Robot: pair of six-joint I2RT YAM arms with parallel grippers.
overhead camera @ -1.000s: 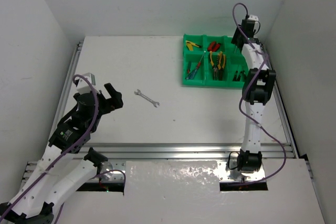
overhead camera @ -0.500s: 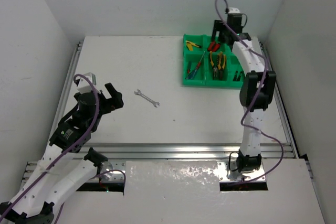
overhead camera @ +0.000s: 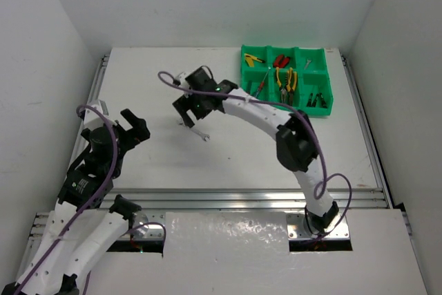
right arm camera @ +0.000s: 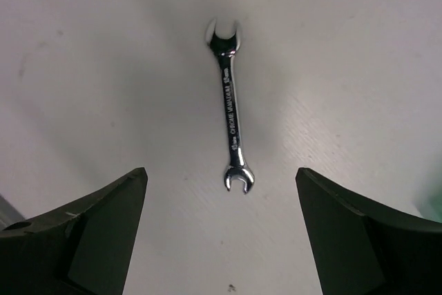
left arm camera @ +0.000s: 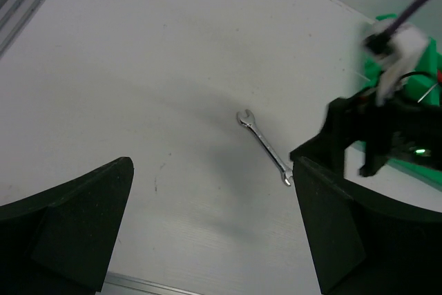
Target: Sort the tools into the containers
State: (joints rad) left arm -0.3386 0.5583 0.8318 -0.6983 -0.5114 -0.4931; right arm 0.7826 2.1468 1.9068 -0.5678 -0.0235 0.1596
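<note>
Wrench lettering legible only in right wrist view

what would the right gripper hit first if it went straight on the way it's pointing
Likely the wrench, lying on the table dead ahead between the right gripper's open jaws; height above it is unclear.

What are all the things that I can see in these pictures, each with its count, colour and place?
wrench: one, silver, flat on the table between the right end effector's fingers
tray: one, green, six compartments, far right of the table
pliers: count unclear, yellow handles, tray's near middle compartment
table: one, white, under everything
left end effector: one, black, open and empty, near left
right end effector: one, black, open, over the wrench
</note>
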